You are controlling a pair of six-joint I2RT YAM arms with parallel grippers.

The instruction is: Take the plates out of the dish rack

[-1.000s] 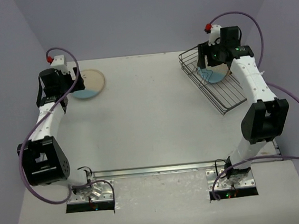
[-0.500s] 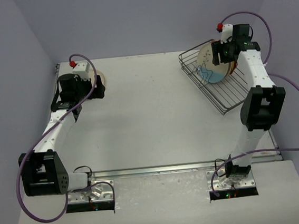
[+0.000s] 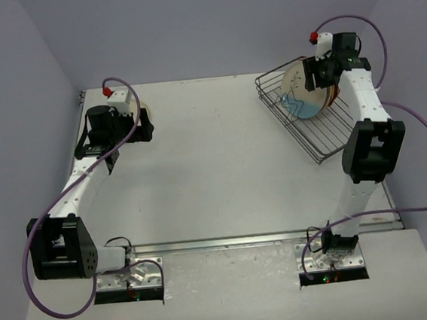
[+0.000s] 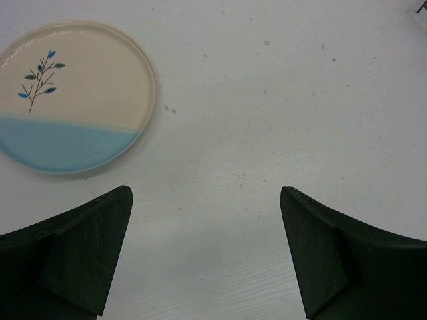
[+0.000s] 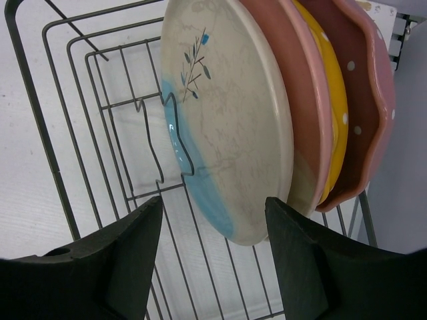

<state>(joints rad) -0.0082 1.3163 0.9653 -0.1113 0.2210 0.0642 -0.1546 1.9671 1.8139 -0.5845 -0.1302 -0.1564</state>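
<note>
Lowered toward the dark wire dish rack (image 3: 325,140), the right gripper (image 5: 213,220) now faces the front round cream-and-blue plate (image 5: 227,120), jaws spread, likely the next pick; the left gripper (image 4: 205,220) hangs open beside one unloaded matching plate (image 4: 70,100).

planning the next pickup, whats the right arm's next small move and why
Probably ease the right gripper forward so its open jaws straddle the rim of the front cream-and-blue plate, then close. That plate stands on edge nearest the fingers in the dish rack, with the other plates leaning behind it, and the jaws hold nothing yet.
</note>
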